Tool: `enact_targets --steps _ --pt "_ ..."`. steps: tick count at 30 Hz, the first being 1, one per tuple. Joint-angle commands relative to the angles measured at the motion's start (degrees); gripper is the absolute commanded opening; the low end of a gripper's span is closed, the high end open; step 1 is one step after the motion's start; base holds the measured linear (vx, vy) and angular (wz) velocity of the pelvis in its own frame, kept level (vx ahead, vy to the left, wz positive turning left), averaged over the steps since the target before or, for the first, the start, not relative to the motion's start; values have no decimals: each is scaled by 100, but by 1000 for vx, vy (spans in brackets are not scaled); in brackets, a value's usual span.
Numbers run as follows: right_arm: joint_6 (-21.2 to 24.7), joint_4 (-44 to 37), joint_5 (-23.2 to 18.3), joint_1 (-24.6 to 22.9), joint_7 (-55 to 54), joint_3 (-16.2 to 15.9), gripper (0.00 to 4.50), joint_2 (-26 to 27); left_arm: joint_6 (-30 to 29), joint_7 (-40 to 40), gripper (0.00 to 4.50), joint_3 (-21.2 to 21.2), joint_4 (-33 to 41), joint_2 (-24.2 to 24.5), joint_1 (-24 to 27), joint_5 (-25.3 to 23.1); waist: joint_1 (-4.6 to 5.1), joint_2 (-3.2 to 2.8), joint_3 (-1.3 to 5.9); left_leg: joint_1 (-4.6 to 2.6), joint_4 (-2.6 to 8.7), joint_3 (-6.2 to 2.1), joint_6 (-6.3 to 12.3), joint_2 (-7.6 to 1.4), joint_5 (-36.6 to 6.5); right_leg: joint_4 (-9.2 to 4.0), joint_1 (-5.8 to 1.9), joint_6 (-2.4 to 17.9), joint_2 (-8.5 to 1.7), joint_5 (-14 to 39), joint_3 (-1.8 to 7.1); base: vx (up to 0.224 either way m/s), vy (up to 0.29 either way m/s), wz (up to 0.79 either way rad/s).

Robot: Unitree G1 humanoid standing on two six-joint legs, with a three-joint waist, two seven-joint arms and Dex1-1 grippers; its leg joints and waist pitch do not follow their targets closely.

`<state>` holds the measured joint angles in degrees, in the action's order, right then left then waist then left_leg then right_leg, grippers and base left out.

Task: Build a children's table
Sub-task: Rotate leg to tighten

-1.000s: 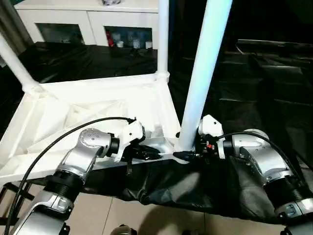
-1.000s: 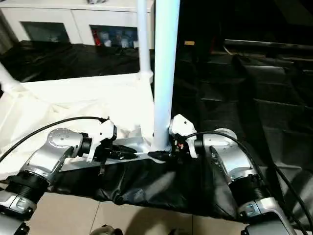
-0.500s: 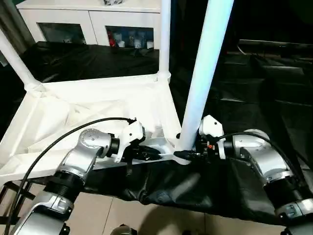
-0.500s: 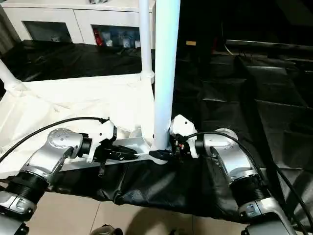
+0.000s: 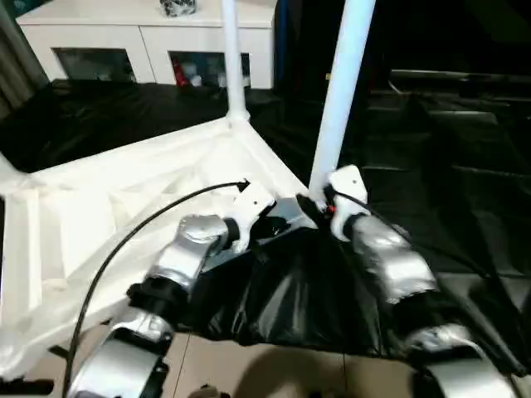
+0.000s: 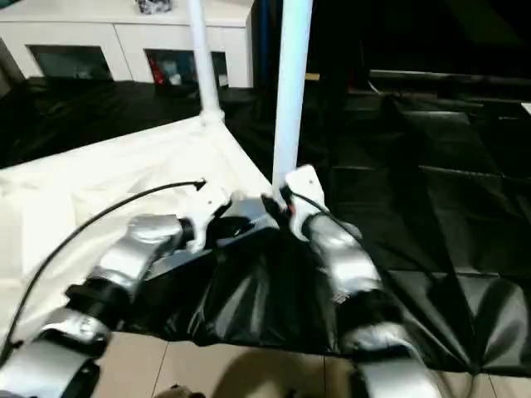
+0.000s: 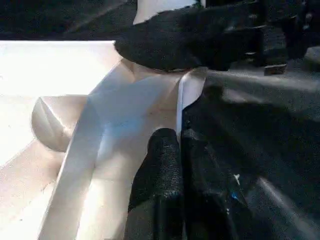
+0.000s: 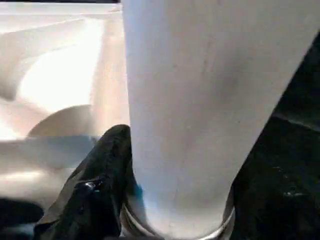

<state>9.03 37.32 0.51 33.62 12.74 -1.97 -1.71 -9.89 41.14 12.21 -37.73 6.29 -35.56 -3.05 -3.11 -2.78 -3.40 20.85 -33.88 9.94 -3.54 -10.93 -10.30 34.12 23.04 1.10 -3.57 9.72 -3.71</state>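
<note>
The children's table lies upside down: its white tabletop (image 5: pixel 124 199) shows its ribbed underside on black sheeting. One white leg (image 5: pixel 231 58) stands in the far corner socket. Another leg (image 5: pixel 336 108) rises from the near corner socket. My right gripper (image 5: pixel 319 203) is shut around the base of this near leg, and one black finger (image 8: pixel 100 180) presses against the tube (image 8: pixel 200 100). My left gripper (image 5: pixel 270 217) sits just beside that corner. Its fingers (image 7: pixel 165 165) are shut on the tabletop's thin rim (image 7: pixel 187 90).
A white cabinet (image 5: pixel 149 41) with glass doors stands at the back. Black sheeting (image 5: pixel 431 166) covers the surface to the right and hangs over the front edge (image 5: pixel 290 290) above a tiled floor (image 5: pixel 249 365). A black cable (image 5: pixel 149 224) arcs over my left forearm.
The table has turned, so it sits differently in the picture. Both grippers stay at the near corner, the left on the rim and the right on the leg.
</note>
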Motion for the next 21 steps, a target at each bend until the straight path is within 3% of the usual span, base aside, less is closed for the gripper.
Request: enact_targets --steps 1,8,11,12,15,19,21 --pt "-20 188 -44 31 204 -369 313 549 118 -120 0 180 -12 -388 -204 52 10 22 387 -44 419 -75 62 -179 -1394 -464 -269 1055 -444 1686 266 0 0 0" --pt "-330 116 32 7 501 -386 371 205 269 364 0 102 151 -123 -66 211 18 22 398 -31 416 -70 144 -177 -1391 -458 -291 1063 -447 1622 260 0 0 0" --pt "-473 101 131 -20 560 -402 397 3 330 527 0 81 199 13 -12 233 29 31 412 -18 399 -61 197 -175 -1250 -428 -294 1129 -441 1360 262 0 0 0" --pt "-532 85 148 -53 762 -436 397 -150 506 662 0 75 240 106 28 252 22 63 418 -12 389 -58 245 -171 -1167 -416 -311 1164 -448 1278 261 0 0 0" --pt "-611 57 147 -109 1164 -491 397 -376 553 895 0 42 358 243 94 334 15 68 426 10 364 -41 368 -177 -959 -387 -323 1235 -454 1089 270 0 0 0" --pt "-644 -224 -79 -265 2319 -634 397 -796 586 1481 0 57 593 557 229 486 -20 63 425 12 356 -37 499 -199 -899 -363 -335 1308 -443 907 260 0 0 0" --pt "-666 -656 -342 -488 3393 -826 397 -1158 544 1914 0 37 749 779 304 608 -28 100 405 13 362 -32 514 -202 -984 -366 -326 1314 -430 1007 247 0 0 0"
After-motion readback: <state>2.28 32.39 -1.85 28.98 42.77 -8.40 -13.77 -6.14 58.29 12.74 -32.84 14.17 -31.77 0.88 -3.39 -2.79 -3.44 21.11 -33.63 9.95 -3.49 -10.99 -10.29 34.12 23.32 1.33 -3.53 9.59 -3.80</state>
